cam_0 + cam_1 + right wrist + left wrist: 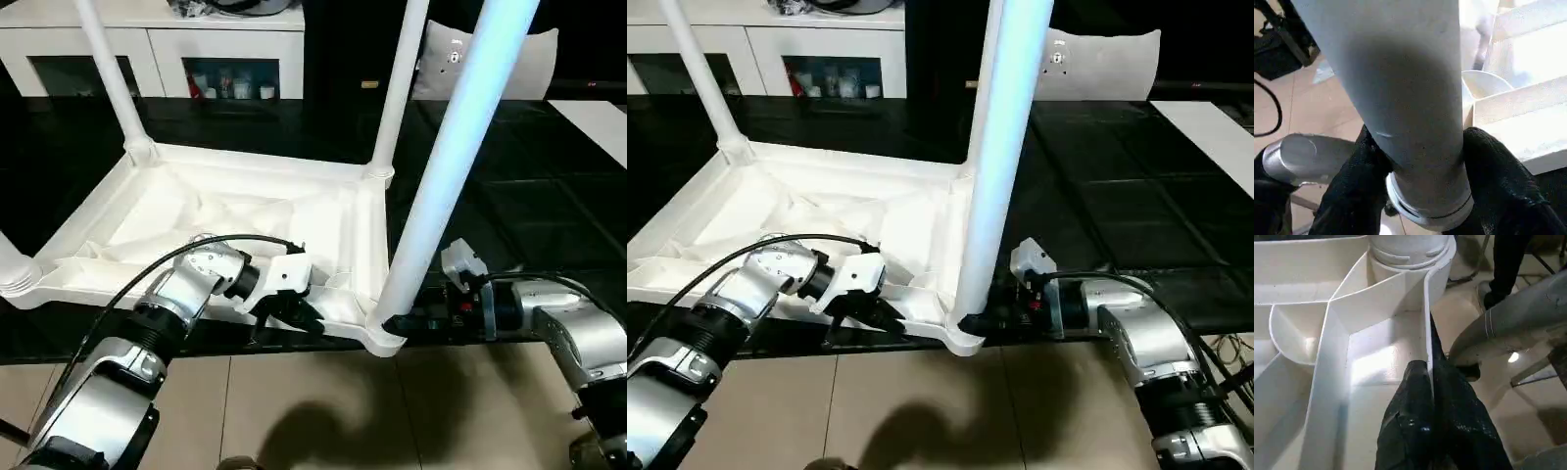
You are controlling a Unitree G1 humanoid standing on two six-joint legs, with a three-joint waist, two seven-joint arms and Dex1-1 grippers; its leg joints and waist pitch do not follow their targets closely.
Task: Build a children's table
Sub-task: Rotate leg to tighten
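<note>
I had the tabletop (pixel 245 220) lying ribs-up on the dark desk (pixel 509 196), three legs already standing in their sockets, with my left gripper (pixel 1430 382) clamped on its near rim to steady it while my right gripper (pixel 1422 186) squeezed the fourth leg (pixel 446 166) just above the corner socket (pixel 384 338), probably seating it.

Children's table (pixel 225 211): white plastic, ribbed underside; legs (pixel 451 166) white. Supporting tabletop (pixel 549 186): glossy black. Floor (pixel 323 411): beige tile. Forearms (pixel 176 294): silver. Left pincer (pixel 1430 418) and right pincer (pixel 1415 196): black fingers. Cabinet (pixel 157 44): white.
</note>
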